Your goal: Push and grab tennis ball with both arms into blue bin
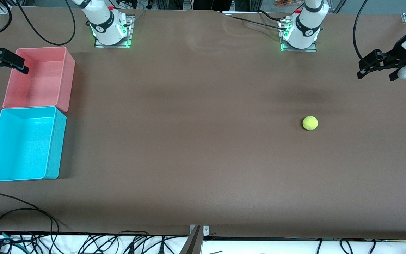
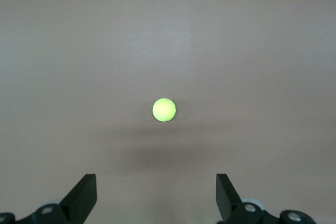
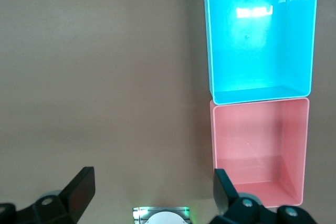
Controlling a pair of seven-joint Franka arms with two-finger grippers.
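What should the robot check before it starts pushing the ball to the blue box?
1. Tennis ball free on the table, nothing touching it: ok.
2. Left pincer open, ball in its view: ok.
3. Blue bin upright, nothing inside: ok.
4. Right pincer open, up by the pink bin: ok.
5. Bare table between ball and blue bin: ok.
6. Ball within the right arm's reach: cannot tell.

The tennis ball point(image 1: 310, 123) was plain yellow-green on the brown table point(image 1: 196, 141). The blue bin point(image 1: 23, 144) was bright cyan — touching it, the pink bin point(image 1: 39, 77) was salmon. Both grippers — left gripper point(image 1: 377, 65), right gripper point(image 1: 7, 60) — were black.
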